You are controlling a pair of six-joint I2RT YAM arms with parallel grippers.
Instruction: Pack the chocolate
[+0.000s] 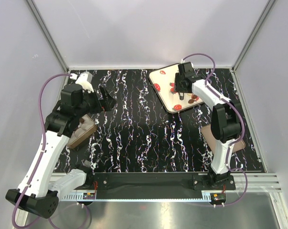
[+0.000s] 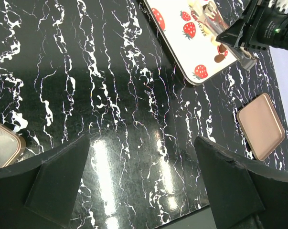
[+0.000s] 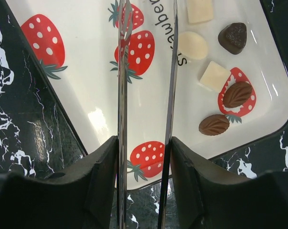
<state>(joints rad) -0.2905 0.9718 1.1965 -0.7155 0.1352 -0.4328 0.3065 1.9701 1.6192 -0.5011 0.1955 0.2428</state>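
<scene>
Several chocolate pieces lie on the white strawberry-print tray (image 3: 86, 86): a white round (image 3: 192, 45), a dark heart (image 3: 232, 37), two white squares (image 3: 214, 76) and two brown leaf shapes (image 3: 237, 94). My right gripper (image 3: 144, 143) is shut on metal tweezers (image 3: 122, 95). Their blades stand apart over the tray, left of the pieces, with nothing between them. In the top view it hovers over the tray (image 1: 165, 98). My left gripper (image 2: 143, 162) is open and empty above the marble table, at the left in the top view (image 1: 108, 101).
An open brown box (image 1: 81, 132) sits at the left under my left arm, its corner in the left wrist view (image 2: 3, 149). A flat brown lid (image 2: 261, 126) lies at the right, by my right arm (image 1: 215, 136). White walls enclose the table.
</scene>
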